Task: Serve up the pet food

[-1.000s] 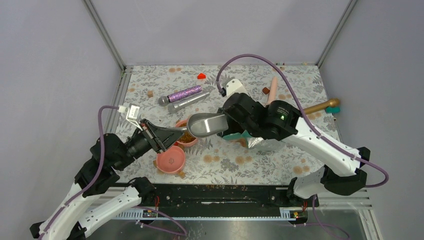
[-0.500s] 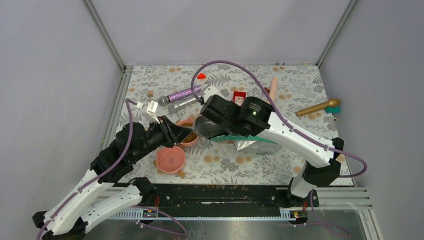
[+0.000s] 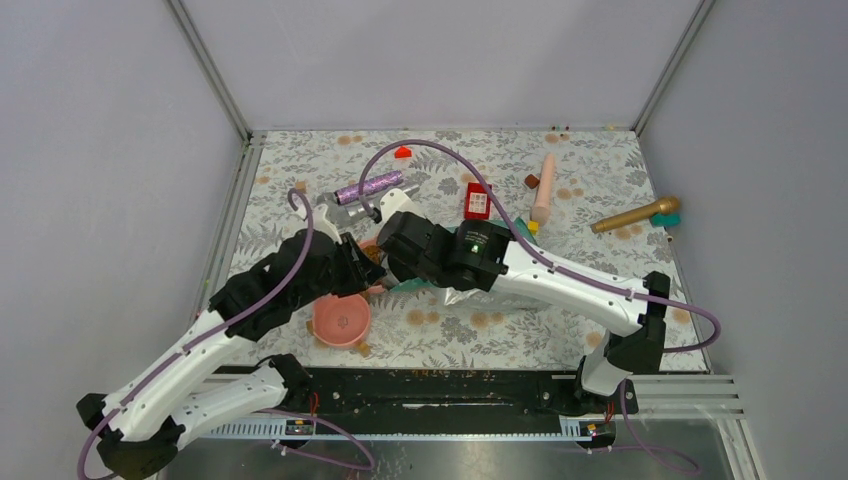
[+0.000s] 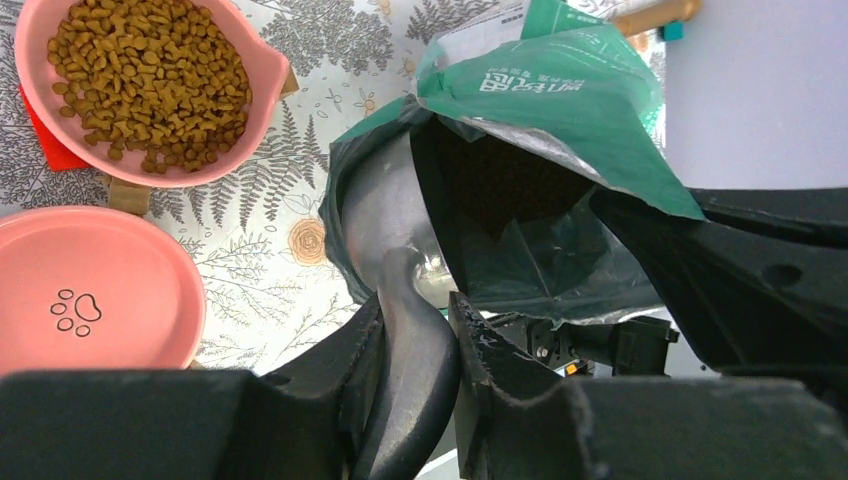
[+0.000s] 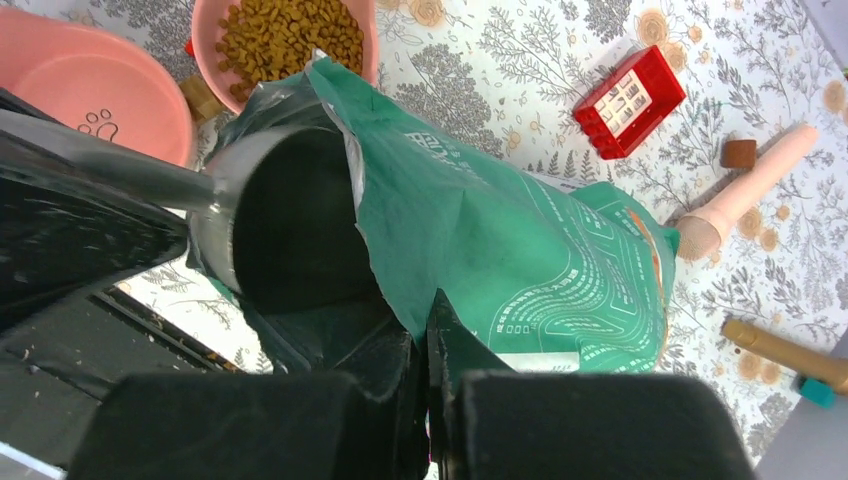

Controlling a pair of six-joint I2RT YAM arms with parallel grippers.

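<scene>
While an empty bowl [image 4: 120, 270] with a paw print lies at the left of the tabletop, just beside a filled bowl [image 4: 262, 75] heaped with kibble [image 4: 150, 75], the left jaws are clamped narrow on the handle of a grey scoop [image 4: 385, 210]. Its cup sits inside the mouth of the teal pouch [image 4: 570, 85], so the step in hand looks like taking up another load. To do it well, push the cup low along the pouch's inner wall, then level it before backing out so nothing tips over the lip. How much food is inside I cannot tell, as the interior is dark. The empty bowl is probably the target, and the carry to it is short. Further right, the right jaws are pinched shut on the pouch's upper lip, holding the mouth open; that lip should be held taut and raised while the scoop works. Beyond the pouch lie a red block [image 5: 630, 100], a brown cube [image 5: 740, 153], a peach cylinder [image 5: 755, 185] and a gold rod [image 5: 780, 348], all well apart from the scoop's likely path. The main obstruction is the two arms themselves, close together over the bowls
</scene>
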